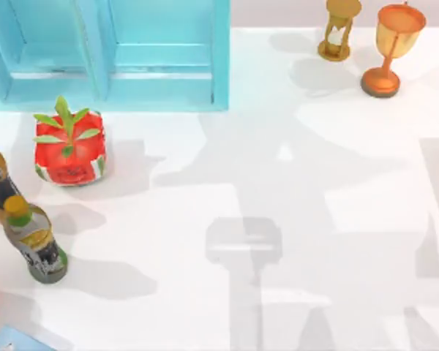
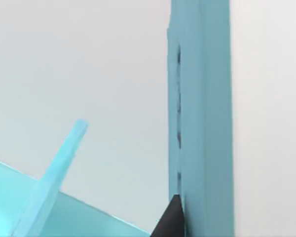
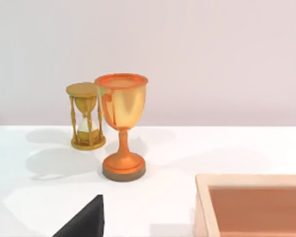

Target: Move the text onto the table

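Note:
The white table (image 1: 314, 219) spreads across the top view. The text is in my left gripper; no book shows on the visible shelves of the light-blue cabinet (image 1: 110, 51) at the back left. A light-blue flat corner (image 1: 6, 341) pokes in at the front left edge, and I cannot tell what it is. A dark tip of my left gripper (image 2: 170, 219) holds the light-blue text in the left wrist view. My right gripper (image 3: 84, 222) shows as a dark tip low over the table, short of the goblet.
A boxy, watermelon-patterned pot (image 1: 69, 146) stands in front of the cabinet, with two bottles (image 1: 33, 241) at the left edge. At the back right are an orange goblet (image 1: 391, 47) and a golden hourglass (image 1: 339, 29). A wooden tray (image 3: 256, 205) lies near my right gripper.

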You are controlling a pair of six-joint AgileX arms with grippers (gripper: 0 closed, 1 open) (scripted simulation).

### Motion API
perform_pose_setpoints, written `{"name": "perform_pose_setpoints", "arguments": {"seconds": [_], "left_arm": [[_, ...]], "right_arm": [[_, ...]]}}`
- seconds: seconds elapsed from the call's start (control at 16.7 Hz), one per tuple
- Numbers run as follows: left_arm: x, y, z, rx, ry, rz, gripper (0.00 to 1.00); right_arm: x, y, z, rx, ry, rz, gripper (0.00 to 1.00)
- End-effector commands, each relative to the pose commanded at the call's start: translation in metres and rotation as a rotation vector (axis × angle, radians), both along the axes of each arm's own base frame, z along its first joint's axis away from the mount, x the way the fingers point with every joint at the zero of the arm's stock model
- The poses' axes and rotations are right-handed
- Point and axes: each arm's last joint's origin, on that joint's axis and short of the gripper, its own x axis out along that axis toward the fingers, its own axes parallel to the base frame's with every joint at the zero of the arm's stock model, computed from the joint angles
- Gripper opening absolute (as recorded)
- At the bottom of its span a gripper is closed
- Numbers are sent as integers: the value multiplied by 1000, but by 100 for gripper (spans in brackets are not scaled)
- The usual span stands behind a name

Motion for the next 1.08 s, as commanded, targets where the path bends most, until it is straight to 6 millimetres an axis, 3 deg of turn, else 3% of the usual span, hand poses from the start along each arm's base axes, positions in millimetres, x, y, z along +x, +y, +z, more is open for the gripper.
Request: {"name": "perform_pose_setpoints", "arguments": {"seconds": [0.18,0.3,0.48,0.6,0.84,1.08], "left_arm": [[4,-86,-12,-291,-31,42,0],[-6,-142,-28,-473,-32,63,0],[-39,-219,-65,-720,-2,94,0],[-70,-260,-98,-847,32,114,0],[-137,-312,-160,-1004,102,126,0],[-184,-326,-199,-1054,147,118,0]], "right_arm": [[0,0,0,0,0,0,100],[0,0,0,0,0,0,100],[0,0,0,0,0,0,100],[0,0,0,0,0,0,100],[0,0,0,0,0,0,100],[0,0,0,0,0,0,100]]}}
